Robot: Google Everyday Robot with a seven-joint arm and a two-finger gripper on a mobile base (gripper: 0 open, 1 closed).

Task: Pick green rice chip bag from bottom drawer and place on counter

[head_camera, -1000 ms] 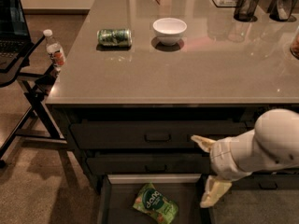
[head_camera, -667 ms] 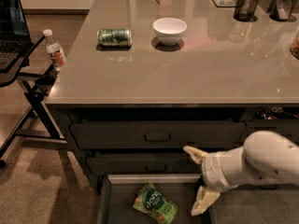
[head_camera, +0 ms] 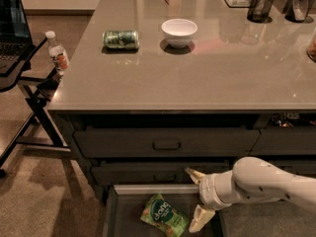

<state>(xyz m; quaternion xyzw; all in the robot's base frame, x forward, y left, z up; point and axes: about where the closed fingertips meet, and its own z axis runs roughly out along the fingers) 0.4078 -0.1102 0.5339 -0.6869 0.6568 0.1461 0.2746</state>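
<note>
**Open end effector beside the bag in the bottom drawer**

The green rice chip bag (head_camera: 164, 215) lies flat inside the pulled-out bottom drawer (head_camera: 110, 215), at about 6 o'clock in the view, its dark round logo facing up. It is tilted, with its long side running from 10 to 4 o'clock.

The end effector (head_camera: 194, 200) sits at the bag's 3 o'clock, on the end of a white arm (head_camera: 261, 180) that reaches in from the 4 o'clock edge of the view. Its two pale fingers (head_camera: 199, 220) are spread wide apart and hold nothing. The upper one points towards 10 o'clock over the drawer's pale rim; the lower one points down into the drawer, just beside the bag's right edge. Whether it touches the bag cannot be told.

Above, the counter (head_camera: 207, 78) carries a green can (head_camera: 121, 39) lying on its side at 11 o'clock and a white bowl (head_camera: 179, 31) at the can's 3 o'clock. Two dark mesh cups (head_camera: 260, 6) stand at 1 o'clock. At 9 o'clock, off the counter, a water bottle (head_camera: 58, 52) stands upright near a laptop (head_camera: 12, 31).
</note>
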